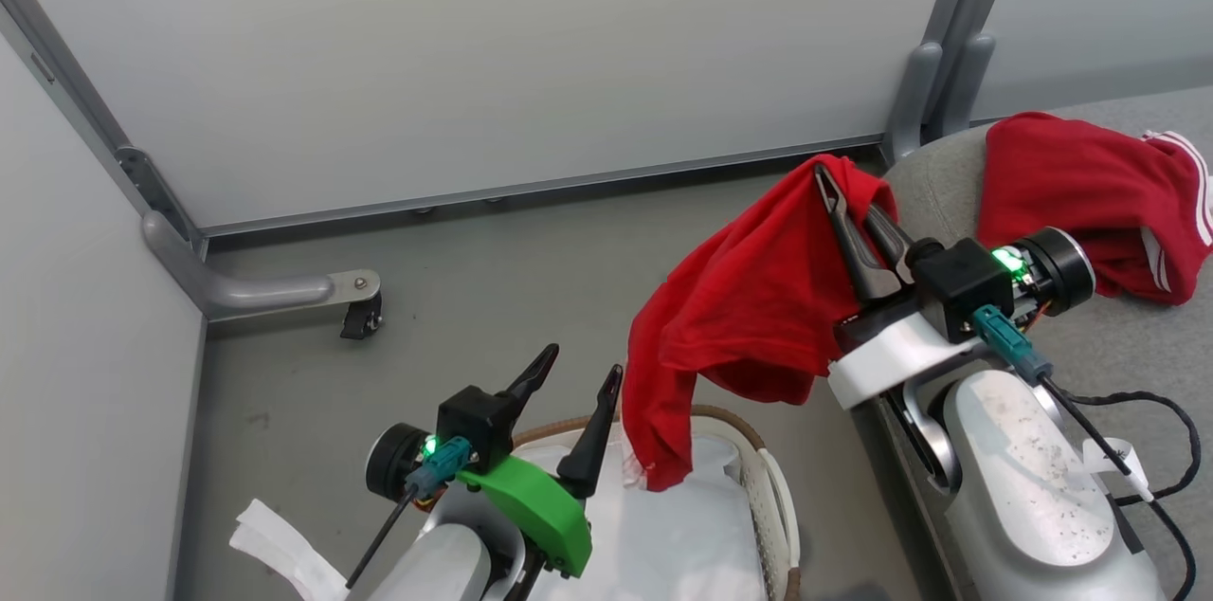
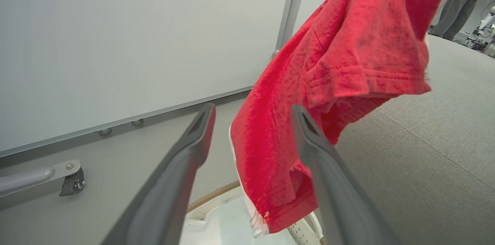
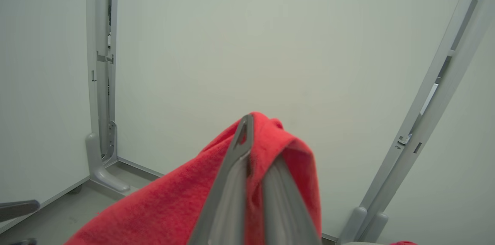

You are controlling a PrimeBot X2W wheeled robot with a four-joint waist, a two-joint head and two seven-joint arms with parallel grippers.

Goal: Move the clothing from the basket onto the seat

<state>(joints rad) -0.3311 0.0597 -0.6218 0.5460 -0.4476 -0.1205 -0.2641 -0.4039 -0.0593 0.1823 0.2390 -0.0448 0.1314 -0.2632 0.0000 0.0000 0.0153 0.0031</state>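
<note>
My right gripper (image 1: 846,193) is shut on a red shirt (image 1: 749,298), holding it up beside the left edge of the grey seat (image 1: 1137,345). The shirt's lower end dangles over the white basket (image 1: 772,487) with its brown rim. In the right wrist view the fingers (image 3: 239,167) pinch the red cloth (image 3: 174,206). A second red shirt (image 1: 1090,193) with white stripes lies crumpled on the seat. My left gripper (image 1: 578,378) stands open above the basket, just left of the hanging shirt. From the left wrist, its open gripper (image 2: 253,121) frames the shirt (image 2: 340,63) without touching it.
Pale partition walls close off the back and left; a partition foot with a caster (image 1: 360,312) rests on the grey floor. A white lining (image 1: 663,535) fills the basket. A person (image 2: 460,1) stands far beyond the seat (image 2: 425,152). A black cable (image 1: 1166,449) loops near my right forearm.
</note>
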